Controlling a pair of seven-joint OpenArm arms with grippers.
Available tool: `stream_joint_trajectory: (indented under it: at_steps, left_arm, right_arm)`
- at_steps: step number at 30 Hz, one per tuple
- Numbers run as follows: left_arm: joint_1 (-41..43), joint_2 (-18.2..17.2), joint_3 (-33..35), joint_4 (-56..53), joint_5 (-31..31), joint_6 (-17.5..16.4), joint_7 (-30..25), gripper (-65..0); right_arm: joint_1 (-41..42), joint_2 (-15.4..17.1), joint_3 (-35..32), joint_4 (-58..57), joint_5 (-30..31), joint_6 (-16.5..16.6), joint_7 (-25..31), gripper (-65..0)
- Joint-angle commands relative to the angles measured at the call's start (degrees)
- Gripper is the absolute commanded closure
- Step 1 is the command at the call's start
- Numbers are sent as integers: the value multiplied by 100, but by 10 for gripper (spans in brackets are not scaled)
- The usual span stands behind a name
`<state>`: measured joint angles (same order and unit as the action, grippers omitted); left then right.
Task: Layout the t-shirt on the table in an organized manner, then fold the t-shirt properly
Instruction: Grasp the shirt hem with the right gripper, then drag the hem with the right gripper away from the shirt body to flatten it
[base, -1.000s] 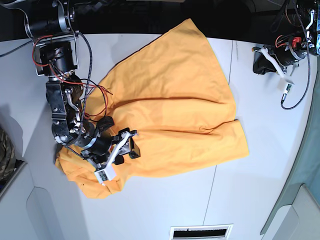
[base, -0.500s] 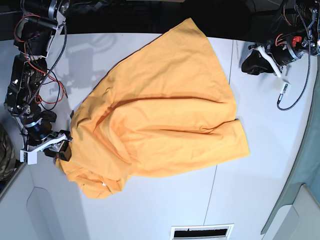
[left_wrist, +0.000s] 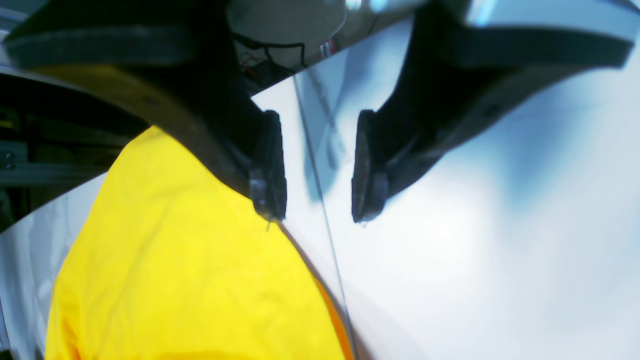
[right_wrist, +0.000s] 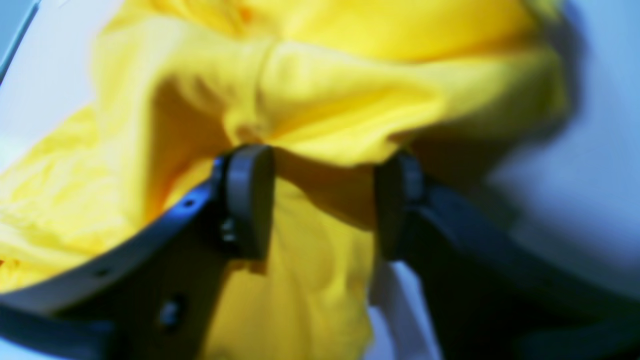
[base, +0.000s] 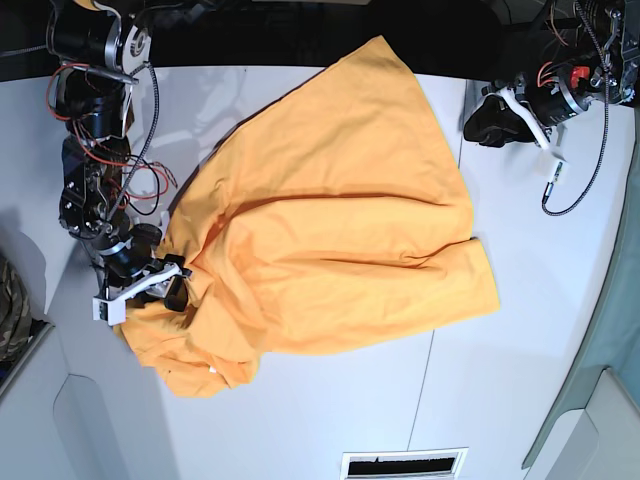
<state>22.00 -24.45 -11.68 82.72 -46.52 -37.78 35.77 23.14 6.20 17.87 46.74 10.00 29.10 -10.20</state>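
Observation:
The orange-yellow t-shirt (base: 330, 220) lies spread and creased across the white table (base: 330, 420), with its left end bunched. My right gripper (base: 172, 288) is at the shirt's left edge. In the right wrist view the right gripper (right_wrist: 325, 205) is open, its jaws either side of a raised fold of the shirt (right_wrist: 325, 90). My left gripper (base: 478, 128) hovers over the table by the shirt's upper right edge. In the left wrist view the left gripper (left_wrist: 317, 197) is open and empty above the table seam (left_wrist: 327, 235), with the shirt (left_wrist: 175, 280) just beside it.
A camouflage cloth (base: 8, 310) lies at the far left edge. A vent slot (base: 402, 464) sits at the table's front. Loose red and black cables (base: 130, 180) hang along the right arm. The table's dark back edge runs behind both arms.
My right gripper left the shirt's lower left, swung out to the table's left side, then came back to the shirt's left edge. My left gripper moved left toward the shirt.

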Motion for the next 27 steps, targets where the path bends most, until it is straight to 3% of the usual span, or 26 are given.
stream_joint_trajectory:
  at_steps: [1,5,6,8,11,15,21,27]
  left_arm:
    - [-24,-61,-37,83,-101,-103,-83,-254]
    - [-22,-61,-37,83,-79,-103,-83,-249]
    - [-22,-61,-37,83,-50,-103,-85,-236]
    - [-24,-61,-37,83,46,-101,-87,-196]
    - [-20,-61,-37,83,186,-98,-83,-192]
    - [-9,-61,-37,83,273,120,-83,-193]
    - [-61,-61,-37,83,269,131,-125,-193]
    - [-98,-63,-37,83,345,131,-122,-193]
  right_arm:
    - [208,44,-96,-20,-9,50,140,-218]
    - [304,44,-407,-76,-326,55,302,-10]
    - [302,44,-411,-55,-343,87,374,0]
    - [286,50,-385,48,-341,160,350,0]
    - [133,57,-236,520,-330,251,151,0]
    - [-450,61,120,1801,-7,238,-605,0]
    - [-1598,61,627,3764,570,216,-1351,0]
    - [-2653,61,833,4819,568,212,-1425,0]
